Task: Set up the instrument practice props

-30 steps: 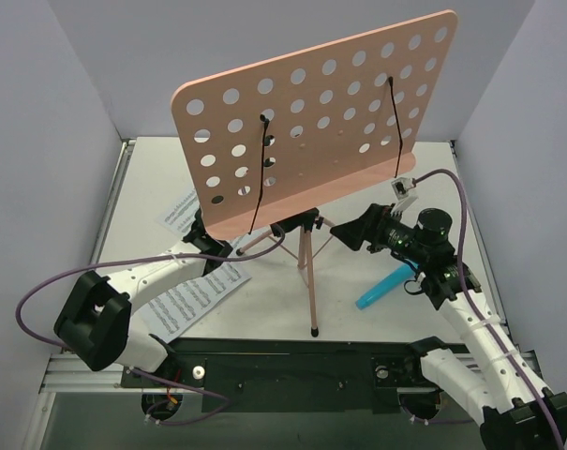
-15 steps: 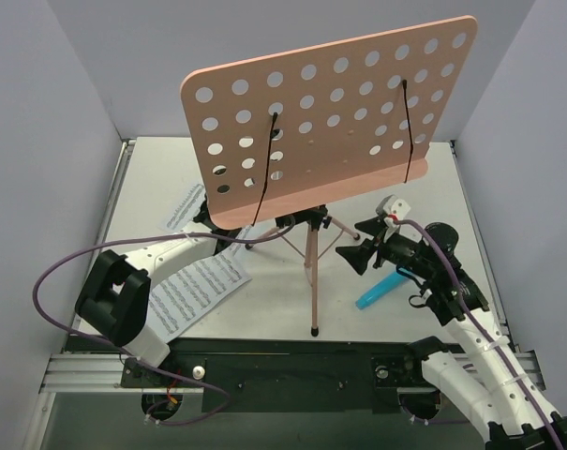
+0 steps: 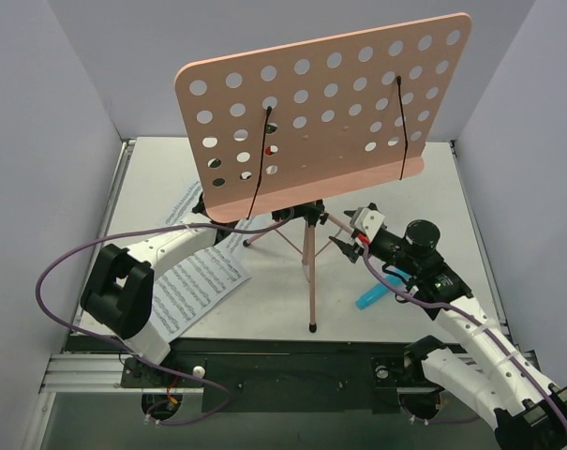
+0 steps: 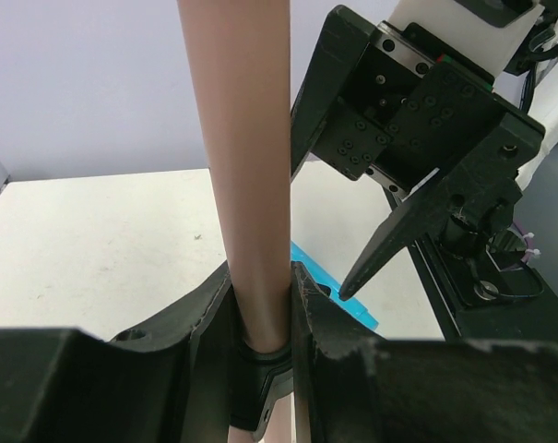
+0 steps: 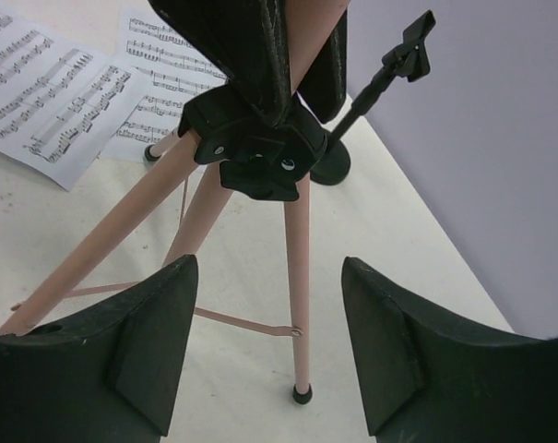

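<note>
pink music stand (image 3: pixel 316 180) stands beside music sheets (image 3: pixel 203 283), notation too small to read

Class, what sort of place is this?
Likely a robot test cell: plain walls box in a white table, a left arm and right arm sit at its near edge, around a pink music stand.

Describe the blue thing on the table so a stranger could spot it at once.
Start at the pink music stand in the middle of the table. Look at the tabletop to the right of its tripod legs, beside the right arm. The bright blue object there is the only blue thing; the sheets of music opposite are white.
</note>
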`<state>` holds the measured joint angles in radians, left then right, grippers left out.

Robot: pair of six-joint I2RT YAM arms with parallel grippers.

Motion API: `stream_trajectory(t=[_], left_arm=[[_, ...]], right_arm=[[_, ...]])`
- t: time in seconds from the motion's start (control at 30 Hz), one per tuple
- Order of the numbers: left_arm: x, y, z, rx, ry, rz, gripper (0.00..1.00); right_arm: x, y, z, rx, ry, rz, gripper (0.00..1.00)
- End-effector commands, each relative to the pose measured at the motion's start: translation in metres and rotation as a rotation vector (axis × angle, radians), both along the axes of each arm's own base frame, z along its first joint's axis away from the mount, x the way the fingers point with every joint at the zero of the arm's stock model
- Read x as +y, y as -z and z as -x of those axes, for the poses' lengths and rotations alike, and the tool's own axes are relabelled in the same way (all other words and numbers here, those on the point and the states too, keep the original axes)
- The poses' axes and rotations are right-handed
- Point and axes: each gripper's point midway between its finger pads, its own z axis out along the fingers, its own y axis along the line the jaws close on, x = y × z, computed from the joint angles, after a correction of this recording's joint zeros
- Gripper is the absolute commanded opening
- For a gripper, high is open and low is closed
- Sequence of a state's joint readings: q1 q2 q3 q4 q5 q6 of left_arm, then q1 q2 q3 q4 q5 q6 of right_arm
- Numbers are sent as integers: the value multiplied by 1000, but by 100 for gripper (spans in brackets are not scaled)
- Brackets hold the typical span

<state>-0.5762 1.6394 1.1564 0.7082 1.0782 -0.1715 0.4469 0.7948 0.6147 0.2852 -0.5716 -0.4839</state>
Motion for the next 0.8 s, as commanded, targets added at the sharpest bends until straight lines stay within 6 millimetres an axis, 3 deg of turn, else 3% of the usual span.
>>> stream_trajectory(t=[0.0,0.4,0.77], left_arm=[[5,44,3,54,77,-101,0],[5,44,2,78,92,-103,0],[6,44,1,87,98,-95,0]], right_arm=[[6,-32,-9,-168,-39,40,57],[33,-39,-9,-200,-157,76,47],[39,-41,-7,-217,-182,97,41]])
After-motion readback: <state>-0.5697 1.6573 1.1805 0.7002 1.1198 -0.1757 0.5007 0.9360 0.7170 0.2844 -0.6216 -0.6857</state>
